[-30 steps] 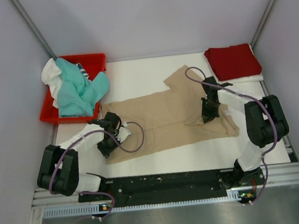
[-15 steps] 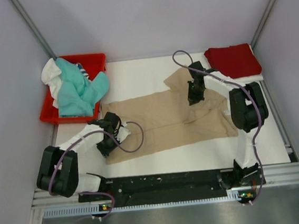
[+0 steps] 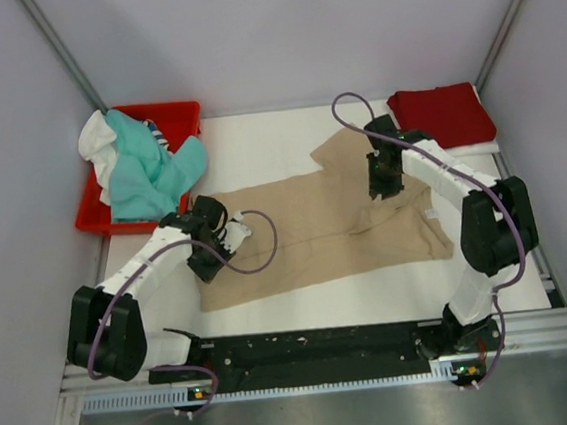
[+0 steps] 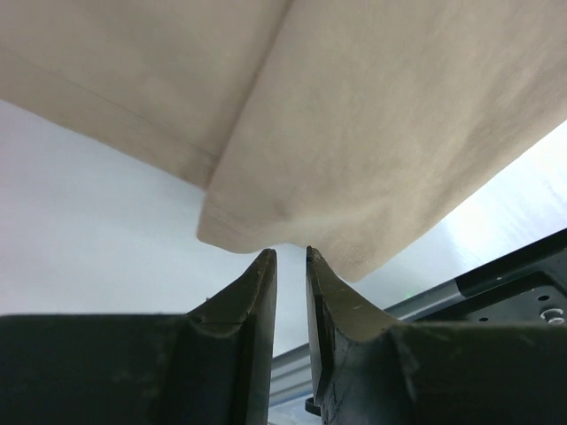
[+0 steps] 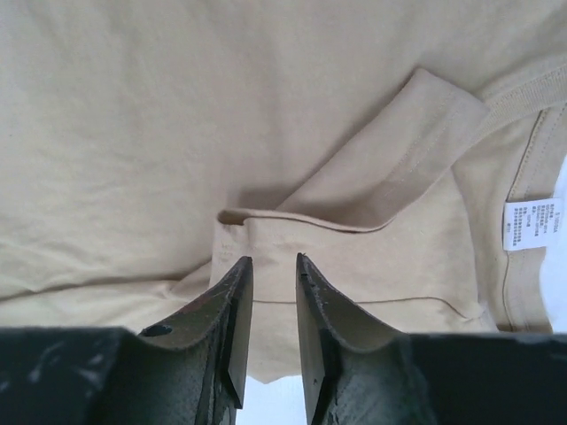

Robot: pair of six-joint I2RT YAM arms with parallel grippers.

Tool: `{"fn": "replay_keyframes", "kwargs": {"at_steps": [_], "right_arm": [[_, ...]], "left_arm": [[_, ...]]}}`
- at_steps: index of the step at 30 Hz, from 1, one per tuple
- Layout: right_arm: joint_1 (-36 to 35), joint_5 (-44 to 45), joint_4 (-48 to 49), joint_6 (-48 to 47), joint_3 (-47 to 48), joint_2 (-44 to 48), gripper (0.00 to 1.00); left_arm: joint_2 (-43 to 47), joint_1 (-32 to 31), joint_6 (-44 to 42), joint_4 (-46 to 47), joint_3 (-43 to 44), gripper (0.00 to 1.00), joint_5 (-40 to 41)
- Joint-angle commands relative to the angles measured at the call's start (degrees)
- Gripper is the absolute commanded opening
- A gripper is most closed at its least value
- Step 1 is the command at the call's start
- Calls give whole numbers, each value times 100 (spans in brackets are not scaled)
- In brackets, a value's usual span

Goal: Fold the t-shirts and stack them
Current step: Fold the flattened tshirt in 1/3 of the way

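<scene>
The tan-beige t-shirt (image 3: 306, 232) lies spread across the middle of the white table, with a loose fold near its right sleeve. My left gripper (image 3: 209, 244) hovers at the shirt's left edge. In the left wrist view (image 4: 290, 255) its jaws stand a little apart and empty, just short of a hem corner of the shirt (image 4: 372, 133). My right gripper (image 3: 382, 177) is over the shirt's upper right part. In the right wrist view (image 5: 275, 261) its jaws are narrowly apart and empty above a folded sleeve (image 5: 390, 177). A folded dark red t-shirt (image 3: 442, 115) lies at the back right.
A red plastic tray (image 3: 181, 112) at the back left holds a crumpled teal shirt (image 3: 149, 170) and a white shirt (image 3: 96, 140). White cloth (image 3: 478, 148) shows under the dark red shirt. The black rail (image 3: 316, 345) runs along the near edge.
My right gripper has moved from the shirt's right middle to its upper right near the sleeve. My left gripper has moved a little farther from the near edge along the shirt's left edge.
</scene>
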State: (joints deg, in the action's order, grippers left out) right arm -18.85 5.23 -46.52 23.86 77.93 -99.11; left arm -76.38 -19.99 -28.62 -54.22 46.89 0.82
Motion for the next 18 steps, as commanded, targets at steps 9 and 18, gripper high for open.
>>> {"fn": "replay_keyframes", "kwargs": {"at_steps": [9,18], "right_arm": [[-655,769,-138,181,328,-917,31],[-699,839,-138,67,679,-1259,5]], "left_arm": [[272,-5,-91,-98,66,25,-301],[211,-5,-91,-72,57,25,-337]]}}
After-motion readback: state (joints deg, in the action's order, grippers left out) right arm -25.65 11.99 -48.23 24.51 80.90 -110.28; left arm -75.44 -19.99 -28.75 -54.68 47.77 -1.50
